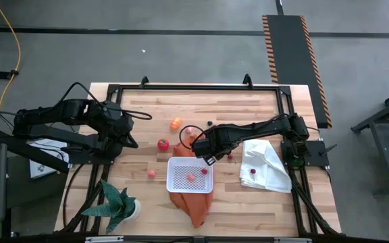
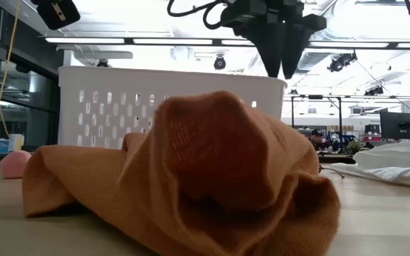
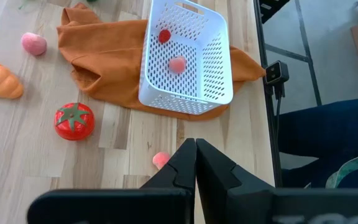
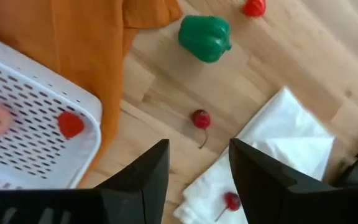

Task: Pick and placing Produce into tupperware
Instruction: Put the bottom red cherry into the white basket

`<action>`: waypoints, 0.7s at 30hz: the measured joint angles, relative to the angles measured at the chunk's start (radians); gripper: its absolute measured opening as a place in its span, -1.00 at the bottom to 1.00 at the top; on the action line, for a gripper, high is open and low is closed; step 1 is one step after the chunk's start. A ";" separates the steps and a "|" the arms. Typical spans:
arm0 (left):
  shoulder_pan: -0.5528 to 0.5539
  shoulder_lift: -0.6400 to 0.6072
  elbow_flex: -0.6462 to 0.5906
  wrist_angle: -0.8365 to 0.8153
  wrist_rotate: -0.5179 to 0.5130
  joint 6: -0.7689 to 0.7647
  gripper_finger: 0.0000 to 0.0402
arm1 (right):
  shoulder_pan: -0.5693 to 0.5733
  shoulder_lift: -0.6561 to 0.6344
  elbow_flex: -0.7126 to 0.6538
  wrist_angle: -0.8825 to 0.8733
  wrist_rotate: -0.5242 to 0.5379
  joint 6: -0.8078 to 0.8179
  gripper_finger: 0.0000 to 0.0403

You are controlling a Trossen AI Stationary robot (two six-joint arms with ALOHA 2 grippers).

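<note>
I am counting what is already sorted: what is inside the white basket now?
Inside the white basket lie two pieces: a small red fruit and a pale pink one. The orange cloth lies under it; anything beneath is hidden.

Table (image 1: pixel 248 108): pale wood planks, matt. Tupperware (image 3: pixel 210 59): white perforated plastic. Orange cloth (image 2: pixel 212 163): coarse weave. White cloth (image 4: pixel 291 134): smooth. Green pepper (image 4: pixel 205 38): glossy.

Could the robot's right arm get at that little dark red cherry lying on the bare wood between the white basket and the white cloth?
Probably yes. The right gripper hangs open above the small dark red cherry, which lies alone on the wooden table, apart from the white perforated plastic container and the crumpled white cloth. Nothing covers it.
</note>
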 joint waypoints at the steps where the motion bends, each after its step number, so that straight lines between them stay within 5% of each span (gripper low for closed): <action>1: 0.000 0.000 0.000 0.000 0.000 0.000 -1.00 | 0.000 -0.001 0.000 -0.001 -0.015 0.021 -0.21; 21: 0.000 0.000 0.000 -0.002 0.000 -0.001 -1.00 | 0.124 -0.063 -0.050 0.000 -0.056 0.410 -0.21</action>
